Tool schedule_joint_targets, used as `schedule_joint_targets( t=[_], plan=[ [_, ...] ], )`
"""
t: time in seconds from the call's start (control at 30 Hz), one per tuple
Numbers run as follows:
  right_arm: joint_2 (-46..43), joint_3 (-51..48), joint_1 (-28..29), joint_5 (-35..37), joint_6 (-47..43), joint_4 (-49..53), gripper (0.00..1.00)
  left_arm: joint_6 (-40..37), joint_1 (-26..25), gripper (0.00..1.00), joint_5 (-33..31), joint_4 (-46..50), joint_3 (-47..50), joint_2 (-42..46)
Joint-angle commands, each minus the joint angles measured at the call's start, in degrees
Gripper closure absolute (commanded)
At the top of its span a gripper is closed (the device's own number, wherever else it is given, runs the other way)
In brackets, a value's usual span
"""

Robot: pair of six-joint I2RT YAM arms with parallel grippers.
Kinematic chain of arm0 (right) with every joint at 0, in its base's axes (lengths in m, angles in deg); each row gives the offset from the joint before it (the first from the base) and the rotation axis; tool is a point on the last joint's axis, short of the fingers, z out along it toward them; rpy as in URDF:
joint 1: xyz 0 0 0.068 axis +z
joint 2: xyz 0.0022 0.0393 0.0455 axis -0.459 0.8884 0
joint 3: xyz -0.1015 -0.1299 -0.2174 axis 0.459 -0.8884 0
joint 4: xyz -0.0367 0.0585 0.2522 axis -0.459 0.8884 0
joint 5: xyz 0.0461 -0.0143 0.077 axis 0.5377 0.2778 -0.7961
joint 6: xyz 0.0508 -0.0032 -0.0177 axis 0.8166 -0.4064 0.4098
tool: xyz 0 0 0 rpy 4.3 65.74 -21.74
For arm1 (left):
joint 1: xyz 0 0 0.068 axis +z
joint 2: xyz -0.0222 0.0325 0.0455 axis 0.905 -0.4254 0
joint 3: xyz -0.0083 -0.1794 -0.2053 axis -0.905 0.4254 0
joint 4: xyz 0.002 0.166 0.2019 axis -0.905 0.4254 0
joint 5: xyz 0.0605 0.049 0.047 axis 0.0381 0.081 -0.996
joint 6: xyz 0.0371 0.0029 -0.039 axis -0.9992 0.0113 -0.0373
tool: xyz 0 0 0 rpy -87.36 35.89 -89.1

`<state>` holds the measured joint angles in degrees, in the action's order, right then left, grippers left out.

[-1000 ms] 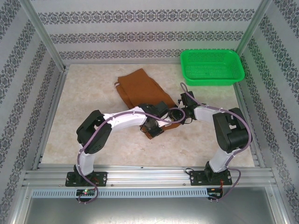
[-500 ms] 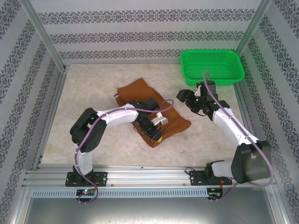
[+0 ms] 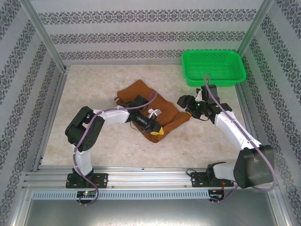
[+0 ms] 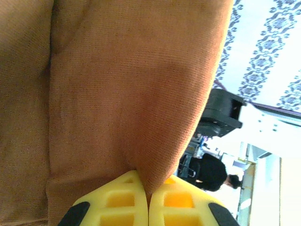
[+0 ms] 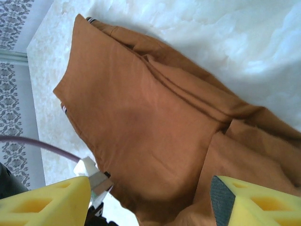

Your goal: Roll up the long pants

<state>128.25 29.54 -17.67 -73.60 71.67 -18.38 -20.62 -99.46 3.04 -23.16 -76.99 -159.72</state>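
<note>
left gripper [image 4: 148,200] clenched on long pants [image 3: 136,89] fold | right gripper [image 3: 184,102] released | green basket [image 3: 211,81] well apart from pants

Rust-brown long pants [image 5: 150,141] folded in layers on pale counter [image 5: 225,42], right claw [image 5: 150,207] spread wide, yellow fingertips [image 5: 47,202] at bottom corners, purple cable [image 5: 37,143] at left, patterned wall [image 5: 14,28] top left
</note>
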Motion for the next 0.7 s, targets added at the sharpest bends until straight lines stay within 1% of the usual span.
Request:
schedule_joint_targets(
  t=[0.0, 0.1, 0.17, 0.3, 0.33, 0.37, 0.47, 0.5, 0.53, 0.57, 0.6, 0.67],
  plan=[
    [-2.42, -2.20, 0.93, -2.31, -0.17, 1.08, 0.30, 6.35, 1.70, 1.00, 5.30, -5.61, 0.05, 2.38],
    [-3.44, -3.84, 1.37, -2.73, -0.17, 1.06, 0.30, 3.14, 2.96, 1.00, 4.14, -0.69, -0.75, 0.01],
    [-3.69, -4.90, 1.60, -2.81, -0.19, 1.15, 0.30, 3.68, 4.00, 1.00, 3.48, -0.73, 0.53, -1.93],
    [-3.23, -6.49, 2.28, -3.37, 0.16, -0.20, 0.32, 13.78, 6.93, 1.00, 3.42, -15.25, 7.36, -4.40],
    [-3.16, -6.77, 2.68, -3.38, 0.21, -0.72, 0.33, 15.74, 7.59, 1.00, 3.32, -17.96, 8.57, -5.02],
    [-2.96, -6.67, 2.90, -3.31, 0.35, -0.87, 0.35, 16.29, 8.38, 1.00, 2.93, -18.37, 9.26, -5.63],
    [-1.45, -6.32, 4.04, -2.97, 0.59, -1.50, 0.47, 17.24, 10.04, 1.00, 2.28, -20.15, 11.37, -6.78],
    [-0.77, -6.15, 4.59, -2.89, 0.72, -2.12, 0.54, 16.80, 10.49, 1.00, 2.06, -20.05, 11.66, -6.97],
    [0.12, -5.87, 5.06, -2.87, 0.96, -2.66, 0.67, 16.04, 10.73, 1.00, 2.32, -19.40, 11.46, -7.25],
    [0.82, -5.35, 5.55, -2.87, 0.99, -3.18, 0.77, 14.62, 10.94, 1.00, 2.03, -17.62, 10.91, -7.34],
    [2.04, -4.68, 6.39, -2.80, 0.82, -3.56, 0.82, 12.70, 11.07, 1.00, 1.41, -14.98, 10.20, -7.42],
    [4.57, -3.34, 7.55, -2.44, 0.75, -4.15, 0.86, 10.21, 11.05, 1.00, 1.11, -12.18, 9.05, -7.28]
  ],
)
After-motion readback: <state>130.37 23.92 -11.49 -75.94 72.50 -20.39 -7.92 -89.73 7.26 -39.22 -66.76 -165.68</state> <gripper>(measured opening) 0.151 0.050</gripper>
